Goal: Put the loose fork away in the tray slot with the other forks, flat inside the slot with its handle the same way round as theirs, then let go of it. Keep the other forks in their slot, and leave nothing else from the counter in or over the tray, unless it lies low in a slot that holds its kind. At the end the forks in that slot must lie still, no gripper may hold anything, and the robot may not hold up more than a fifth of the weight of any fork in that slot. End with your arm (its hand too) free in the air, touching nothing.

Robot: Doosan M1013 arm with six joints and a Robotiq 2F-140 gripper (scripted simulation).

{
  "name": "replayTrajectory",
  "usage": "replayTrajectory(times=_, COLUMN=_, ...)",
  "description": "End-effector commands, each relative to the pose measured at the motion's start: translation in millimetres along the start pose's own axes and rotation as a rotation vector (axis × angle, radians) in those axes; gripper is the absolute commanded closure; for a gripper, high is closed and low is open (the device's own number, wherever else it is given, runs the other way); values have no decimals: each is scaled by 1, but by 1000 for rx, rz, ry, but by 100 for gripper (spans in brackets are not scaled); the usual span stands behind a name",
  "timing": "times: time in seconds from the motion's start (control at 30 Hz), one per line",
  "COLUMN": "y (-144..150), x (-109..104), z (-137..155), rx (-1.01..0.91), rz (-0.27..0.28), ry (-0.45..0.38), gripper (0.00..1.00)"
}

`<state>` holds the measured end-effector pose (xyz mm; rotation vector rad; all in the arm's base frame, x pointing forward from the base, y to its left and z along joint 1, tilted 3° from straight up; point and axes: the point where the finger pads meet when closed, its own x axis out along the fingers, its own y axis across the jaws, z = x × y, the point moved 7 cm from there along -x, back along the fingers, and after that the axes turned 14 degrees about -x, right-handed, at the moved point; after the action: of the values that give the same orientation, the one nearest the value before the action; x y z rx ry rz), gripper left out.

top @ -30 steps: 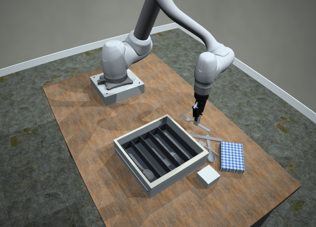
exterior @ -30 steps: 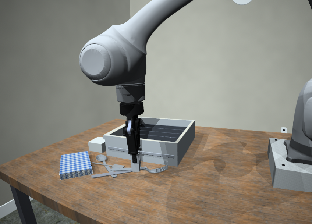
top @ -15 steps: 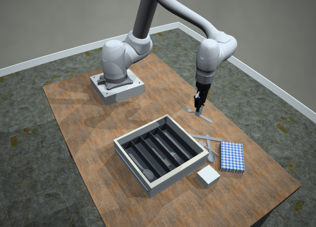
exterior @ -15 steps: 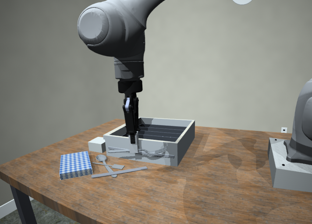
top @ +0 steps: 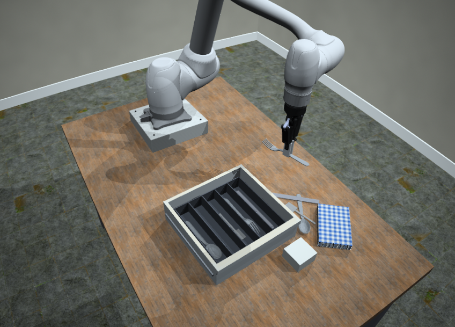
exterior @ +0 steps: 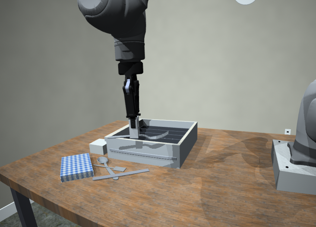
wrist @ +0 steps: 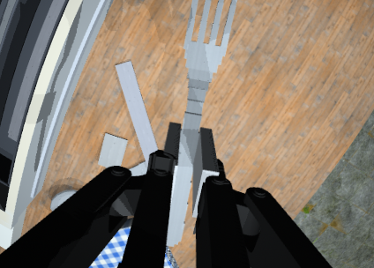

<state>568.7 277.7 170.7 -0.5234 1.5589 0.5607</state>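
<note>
Wrist view: grey four-tined fork clamped in end effector.

The arm rises from its base, bends over at the elbow and drops its wrist straight down. The gripper points downward, fingers nearly closed and clamped on the fork handle, carried level in the air.

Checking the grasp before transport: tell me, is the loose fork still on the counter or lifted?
Lifted. The gripper is shut on the fork, which hangs level above the counter.
</note>
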Motion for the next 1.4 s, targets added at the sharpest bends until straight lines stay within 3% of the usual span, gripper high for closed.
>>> replayTrajectory(times=0.0, y=-4, x=-10, z=1, rx=6, rz=-2, ry=-1, gripper=97)
replayTrajectory(times=0.9, y=-5, x=-15, z=1, rx=6, rz=-2, ry=-1, gripper=97)
replayTrajectory(times=0.97, y=-23, x=-15, z=-5, rx=6, rz=-2, ry=-1, gripper=97)
replayTrajectory(times=1.07, y=-90, x=-16, z=-33, rx=6, rz=-3, ry=-2, gripper=97)
replayTrajectory(times=1.13, y=-90, x=-16, z=-33, rx=6, rz=-3, ry=-2, gripper=97)
replayTrajectory(times=1.17, y=-126, x=-16, z=-51, rx=6, rz=-3, ry=-2, gripper=97)
replayTrajectory(times=1.37, y=-209, x=-16, z=-105, rx=6, rz=-2, ry=-1, gripper=97)
